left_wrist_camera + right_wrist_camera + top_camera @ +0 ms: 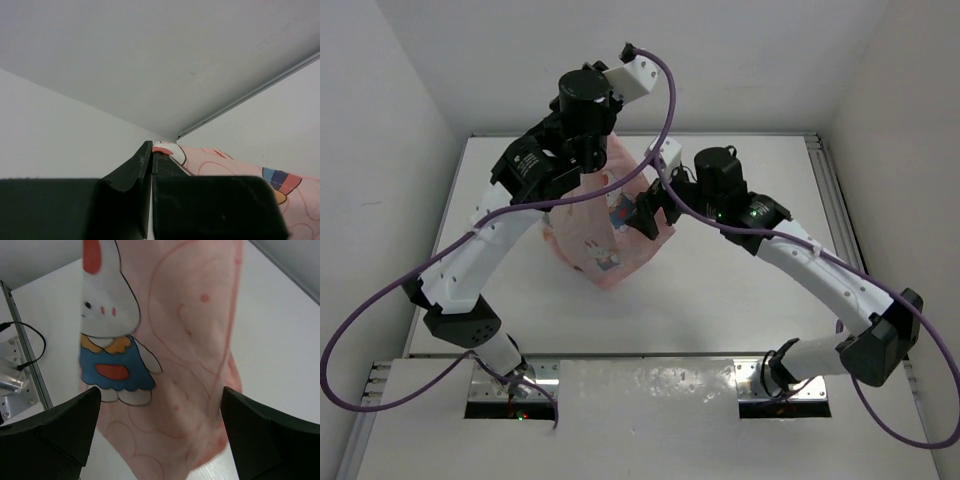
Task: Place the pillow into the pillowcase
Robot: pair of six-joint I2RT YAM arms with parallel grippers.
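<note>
The soft light-pink pillowcase point(601, 246), printed with white cartoon bunnies and small red and blue motifs, is held up above the white surface point(740, 300). It is pinched at its upper edge by the left end effector point(592, 166), whose jaws are clamped together on the fabric. From there the cloth hangs downward, and its lower end hangs free. In the left wrist view, a broad stretch of pink fabric point(225, 162) is seen past the closed fingertips point(148, 150). The right end effector point(648, 216) is positioned beside the hanging cloth with its jaws spread wide. In the right wrist view, a bunny in a blue dress is seen on the fabric point(195, 330) between the two dark fingers point(55, 432). Whether either finger touches the cloth cannot be told.
</note>
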